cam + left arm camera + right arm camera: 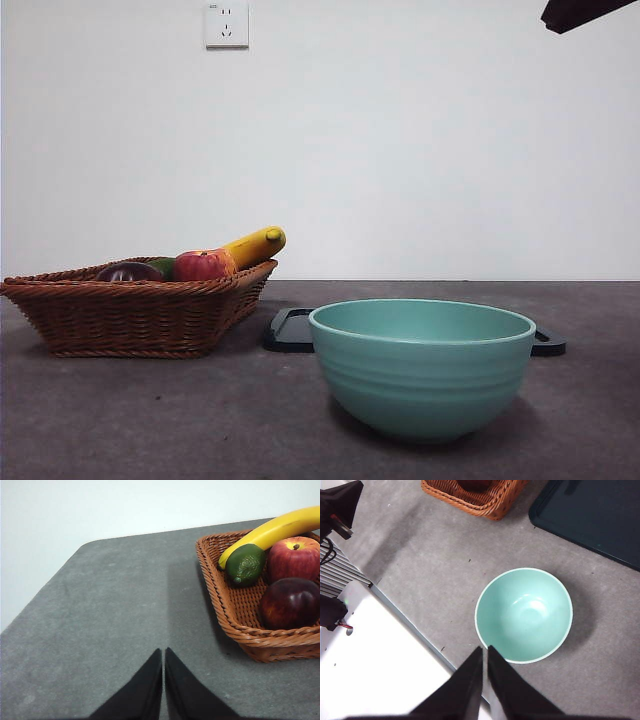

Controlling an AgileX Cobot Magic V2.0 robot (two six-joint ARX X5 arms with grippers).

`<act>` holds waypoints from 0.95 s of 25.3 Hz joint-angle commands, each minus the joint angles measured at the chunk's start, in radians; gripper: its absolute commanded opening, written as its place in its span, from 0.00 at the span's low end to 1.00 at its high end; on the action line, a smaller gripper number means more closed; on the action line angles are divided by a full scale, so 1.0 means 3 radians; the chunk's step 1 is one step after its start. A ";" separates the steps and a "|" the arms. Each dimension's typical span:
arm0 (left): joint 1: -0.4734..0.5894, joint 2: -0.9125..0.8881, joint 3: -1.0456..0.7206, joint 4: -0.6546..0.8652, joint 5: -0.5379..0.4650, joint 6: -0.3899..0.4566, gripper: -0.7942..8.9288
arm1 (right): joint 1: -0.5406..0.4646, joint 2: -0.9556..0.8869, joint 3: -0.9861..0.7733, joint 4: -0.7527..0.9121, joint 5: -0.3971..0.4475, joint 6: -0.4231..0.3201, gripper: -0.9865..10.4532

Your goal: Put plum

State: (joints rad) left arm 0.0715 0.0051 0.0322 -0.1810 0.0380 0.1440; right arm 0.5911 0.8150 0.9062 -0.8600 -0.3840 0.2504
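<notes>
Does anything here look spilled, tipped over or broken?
Nothing stands out. The plum, apple, green fruit and banana sit in the basket; the bowl stands upright and empty.

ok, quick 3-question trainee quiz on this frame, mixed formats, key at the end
1. True or false: the plum lies in the wicker basket.
2. Which fruit rests against the banana? A) the avocado B) a pear C) a lemon
3. Fill in: the green bowl holds ____.

Key: 1 true. 2 A. 3 nothing. The left gripper and right gripper are shut, each holding nothing; the plum is untouched beside the apple.
</notes>
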 commanded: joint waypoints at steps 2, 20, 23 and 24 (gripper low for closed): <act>0.0003 -0.0006 -0.0069 -0.0023 0.0001 -0.0020 0.09 | 0.0029 0.0019 0.0053 0.0024 -0.0006 -0.0039 0.09; 0.0003 -0.0006 -0.0069 -0.0022 0.0001 -0.0020 0.09 | 0.0029 0.0019 0.0053 0.0024 -0.0006 -0.0038 0.09; 0.0003 -0.0006 -0.0069 -0.0022 0.0001 -0.0020 0.09 | 0.0028 0.0018 0.0053 0.0027 0.0003 -0.0121 0.09; 0.0003 -0.0006 -0.0069 -0.0022 0.0003 -0.0020 0.09 | 0.0028 0.0018 0.0053 0.0029 0.0032 -0.0184 0.09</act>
State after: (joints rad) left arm 0.0715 0.0051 0.0322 -0.1810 0.0383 0.1432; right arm 0.5911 0.8150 0.9062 -0.8589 -0.3779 0.2317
